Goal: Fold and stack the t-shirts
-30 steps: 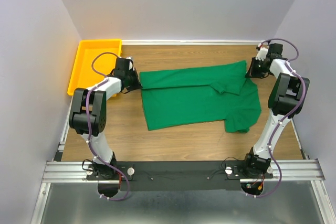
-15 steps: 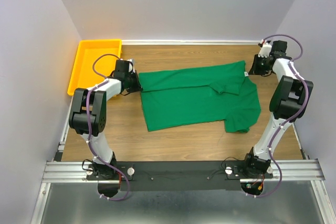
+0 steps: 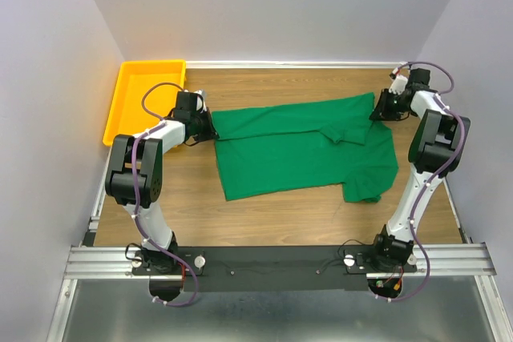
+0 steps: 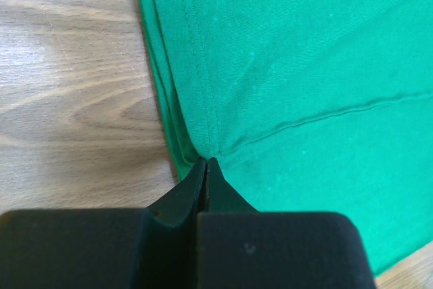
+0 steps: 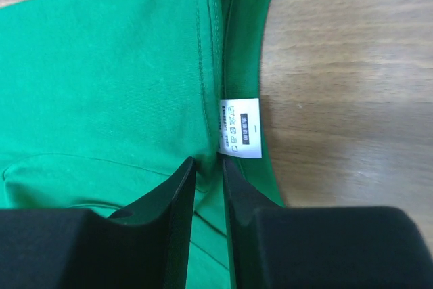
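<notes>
1. A green short-sleeved cotton t-shirt [image 3: 304,150] is spread flat in the middle of a brown wooden table [image 3: 264,222], with its far part folded over onto the rest.
2. The left edge of the t-shirt is pinched by the left gripper [image 4: 206,162]. Its two black jaws are pressed tight together, and the creases in the cloth are drawn in to the tips.
3. The right gripper [image 5: 208,162] is set low over the far right corner of the t-shirt. Its jaws are parted by a thin gap and nothing is squeezed. A stitched seam of green cloth is seen through the gap.
4. A small white label [image 5: 240,128] is sewn at the cloth's edge, just beside the tip of the jaw nearer the bare wood.
5. A yellow plastic tray [image 3: 136,110] is placed at the far left of the table, well apart from the t-shirt.
6. The bit of cloth inside the left jaws is hidden by the jaws themselves.
7. The marks printed on the label are too small to be read.
8. Most of the t-shirt is cut off in both wrist views.
9. In the top view, both sets of jaws are small but can be made out.
</notes>
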`<state>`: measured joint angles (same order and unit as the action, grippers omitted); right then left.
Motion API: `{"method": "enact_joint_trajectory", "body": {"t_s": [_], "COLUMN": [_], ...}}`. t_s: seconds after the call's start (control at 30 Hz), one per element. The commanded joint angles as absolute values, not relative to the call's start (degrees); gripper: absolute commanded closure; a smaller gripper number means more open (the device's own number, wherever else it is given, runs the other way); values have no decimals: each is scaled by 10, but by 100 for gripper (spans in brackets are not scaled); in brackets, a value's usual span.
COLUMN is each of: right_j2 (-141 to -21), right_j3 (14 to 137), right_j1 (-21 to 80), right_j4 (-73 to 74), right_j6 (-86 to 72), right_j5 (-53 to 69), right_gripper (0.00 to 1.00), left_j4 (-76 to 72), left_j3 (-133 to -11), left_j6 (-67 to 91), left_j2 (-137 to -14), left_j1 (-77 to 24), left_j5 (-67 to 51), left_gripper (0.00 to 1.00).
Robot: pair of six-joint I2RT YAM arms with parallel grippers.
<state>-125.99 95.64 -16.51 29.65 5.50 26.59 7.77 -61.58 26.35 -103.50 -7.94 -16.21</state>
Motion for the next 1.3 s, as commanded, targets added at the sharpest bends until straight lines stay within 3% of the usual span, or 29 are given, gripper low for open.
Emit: {"method": "enact_joint_trajectory", "body": {"t_s": [0.0, 0.17, 0.27, 0.73, 0.8, 0.87, 0.9, 0.97, 1.07, 1.1, 1.27], "right_j2": [-1278, -1273, -1268, -1289, -1292, -1290, -1289, -1278, -1242, -1228, -1150], "right_j3": [974, 974, 993, 1046, 1046, 1045, 1045, 1043, 1033, 1027, 970], "right_j1": [-169, -169, -169, -170, -170, -170, -170, -170, -170, -170, -168], "right_j4": [308, 307, 307, 308, 307, 308, 308, 308, 307, 308, 332], "right_j6": [40, 47, 53, 56, 57, 60, 64, 75, 96, 116, 186], "right_j5": [298, 286, 259, 207, 210, 208, 203, 186, 163, 156, 245], "right_gripper": [72, 95, 99, 99, 97, 91, 86, 72, 55, 52, 43], "left_j4": [69, 68, 69, 68, 68, 64, 63, 59, 60, 60, 55], "left_j3": [-617, -616, -614, -610, -609, -606, -604, -598, -590, -589, -570], "left_j6": [256, 256, 254, 249, 246, 244, 245, 241, 236, 237, 234], "left_j2": [-1027, -1029, -1028, -1033, -1030, -1023, -1020, -1004, -967, -939, -841], "left_j1": [-77, -78, -77, -78, -78, -78, -78, -78, -78, -79, -78], "left_j5": [-179, -179, -172, -172, -178, -182, -185, -190, -176, -151, -67], "left_gripper": [100, 100, 100, 100, 100, 91, 79, 67, 57, 49, 37]}}
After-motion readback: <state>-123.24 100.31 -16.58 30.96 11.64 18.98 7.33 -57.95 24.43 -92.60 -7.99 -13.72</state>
